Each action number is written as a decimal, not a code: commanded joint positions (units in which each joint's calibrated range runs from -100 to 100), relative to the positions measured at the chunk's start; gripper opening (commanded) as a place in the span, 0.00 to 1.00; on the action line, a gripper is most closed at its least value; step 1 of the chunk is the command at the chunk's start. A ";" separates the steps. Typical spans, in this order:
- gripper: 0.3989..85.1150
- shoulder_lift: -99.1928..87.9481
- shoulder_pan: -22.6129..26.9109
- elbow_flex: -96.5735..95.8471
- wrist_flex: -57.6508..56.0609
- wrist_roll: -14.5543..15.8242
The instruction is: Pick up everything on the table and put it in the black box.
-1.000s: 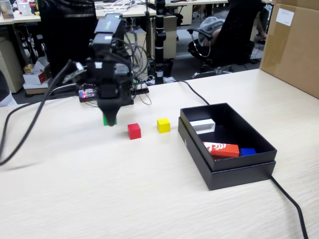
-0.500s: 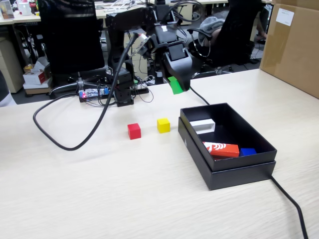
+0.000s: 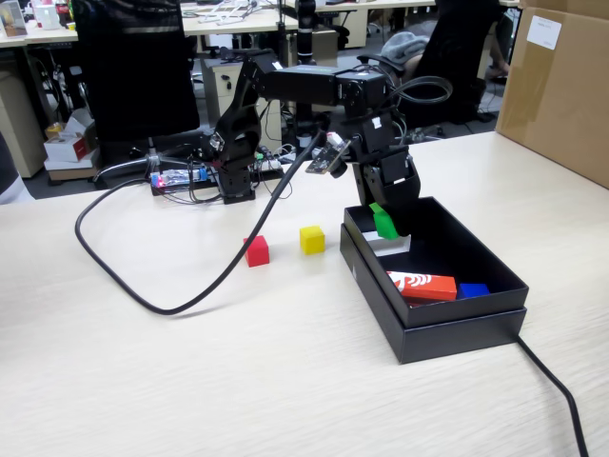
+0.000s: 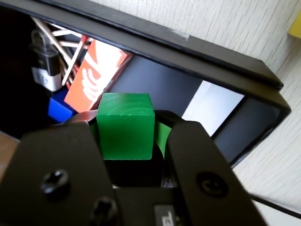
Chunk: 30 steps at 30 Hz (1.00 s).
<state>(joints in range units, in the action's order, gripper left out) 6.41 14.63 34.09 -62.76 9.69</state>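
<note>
End effector [image 3: 383, 221] around green cube [image 4: 125, 125]

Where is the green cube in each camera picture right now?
Fixed view: green cube right of centre, held in the claw over the black box.
Wrist view: green cube at centre, between the jaws.
Shared landmark: the red-orange block in the box.

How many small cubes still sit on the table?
2: the red cube and the yellow cube, side by side left of the black box in the fixed view. The green cube is in the tool.
</note>
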 commanded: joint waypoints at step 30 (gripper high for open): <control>0.49 -15.87 0.29 -4.99 0.16 -0.49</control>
<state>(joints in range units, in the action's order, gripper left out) 0.97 14.53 29.62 -62.76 9.79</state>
